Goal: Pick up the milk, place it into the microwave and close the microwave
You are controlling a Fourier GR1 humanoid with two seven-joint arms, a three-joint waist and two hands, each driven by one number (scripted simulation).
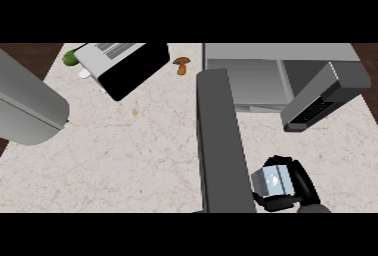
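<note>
pickup looks done or nearly: the milk (pixel 272 181) sits inside the right hand (pixel 303 182), black fingers curled round the carton w/ the pale front showing between them, so the hand is clamped on it. can't tell from this angle if the carton is clear of the table (pixel 125 150) yet. it's low in the view, just right of the microwave door (pixel 221 145), which is swung wide open and runs as a long dark slab toward the robot. the microwave (pixel 280 51) is up at the top right, cavity facing this way, nothing visible inside, and the milk is well short of it. left to do, imo: carry the carton fwd along the door's right side into the cavity, let go, pull the hand out, then swing the door shut. left hand doesn't show; only a grey forearm (pixel 26 105) at the left edge. a small brown mushroom (pixel 181 65) lies near the door's far end, out of the way.
</note>
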